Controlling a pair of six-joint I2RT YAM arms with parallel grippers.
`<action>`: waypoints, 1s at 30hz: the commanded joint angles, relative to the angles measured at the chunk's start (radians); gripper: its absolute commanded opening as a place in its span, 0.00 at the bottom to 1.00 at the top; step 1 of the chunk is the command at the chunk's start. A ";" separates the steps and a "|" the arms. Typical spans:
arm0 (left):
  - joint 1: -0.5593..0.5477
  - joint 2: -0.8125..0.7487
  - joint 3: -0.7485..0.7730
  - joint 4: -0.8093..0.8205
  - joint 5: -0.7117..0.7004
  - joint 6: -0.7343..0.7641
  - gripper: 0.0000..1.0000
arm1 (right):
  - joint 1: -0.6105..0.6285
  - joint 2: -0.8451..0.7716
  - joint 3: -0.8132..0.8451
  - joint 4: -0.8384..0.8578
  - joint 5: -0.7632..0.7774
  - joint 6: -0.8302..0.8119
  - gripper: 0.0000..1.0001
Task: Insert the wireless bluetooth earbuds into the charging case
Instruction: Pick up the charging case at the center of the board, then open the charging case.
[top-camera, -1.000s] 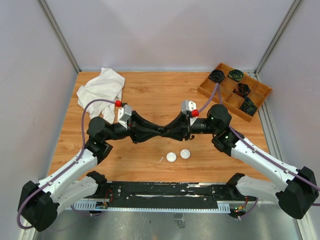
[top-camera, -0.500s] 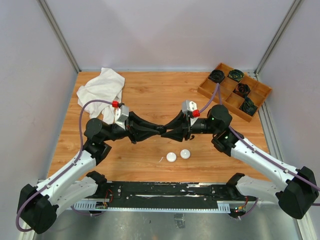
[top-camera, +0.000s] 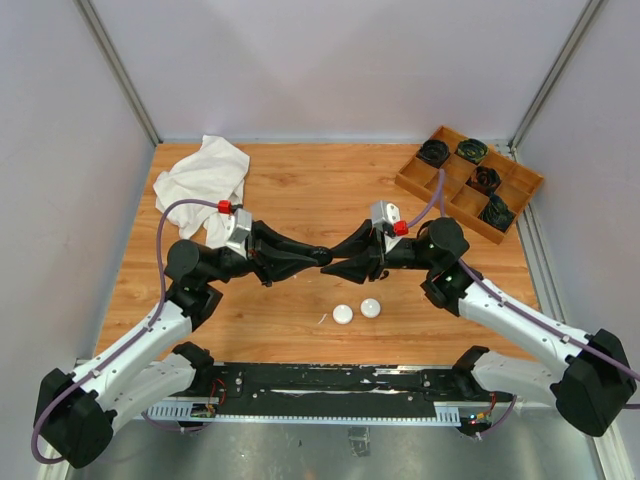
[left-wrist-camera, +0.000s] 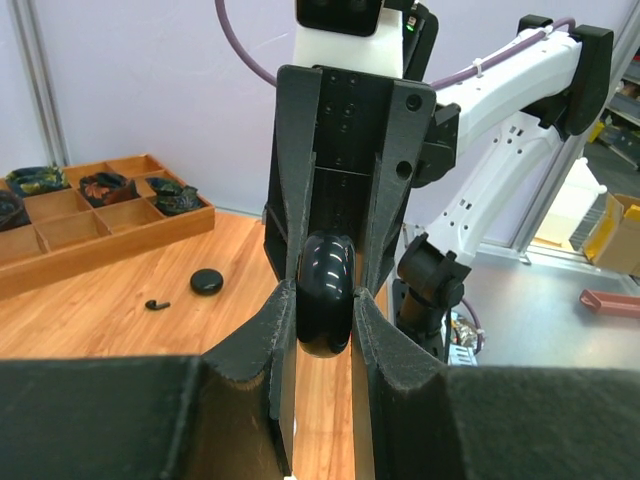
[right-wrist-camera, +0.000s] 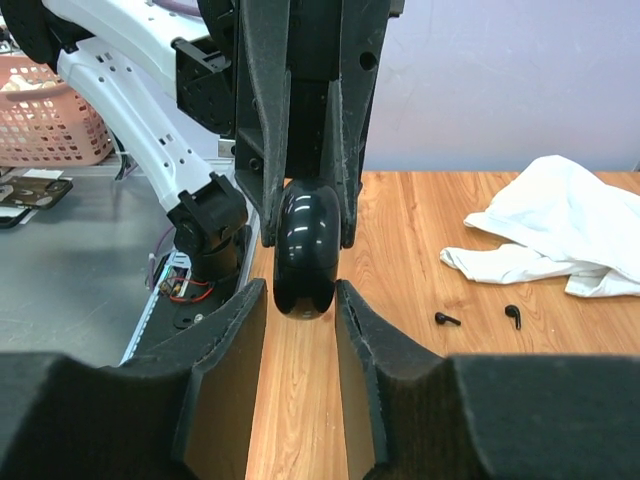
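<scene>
Charging case (left-wrist-camera: 325, 275), glossy black, hangs above the tabletop (right-wrist-camera: 400, 230) pinched by the left gripper (left-wrist-camera: 325, 306), the right gripper (right-wrist-camera: 300, 297) flanking it so closely that I cannot tell whether it grips, while two black earbuds (right-wrist-camera: 446, 319) lie beside a white cloth (right-wrist-camera: 560, 230).

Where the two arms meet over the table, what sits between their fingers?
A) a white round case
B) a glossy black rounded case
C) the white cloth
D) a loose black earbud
B: both wrist views show a glossy black rounded case between the fingers of the left gripper and those of the right gripper.
</scene>
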 joint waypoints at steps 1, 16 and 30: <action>-0.015 0.010 -0.006 0.049 -0.009 -0.015 0.00 | -0.005 0.016 -0.012 0.128 0.007 0.056 0.34; -0.026 0.004 -0.004 0.059 -0.028 -0.020 0.04 | -0.006 0.019 -0.021 0.145 -0.003 0.070 0.12; -0.026 -0.008 -0.021 0.048 -0.100 -0.032 0.66 | -0.005 0.007 -0.022 0.127 -0.005 0.052 0.01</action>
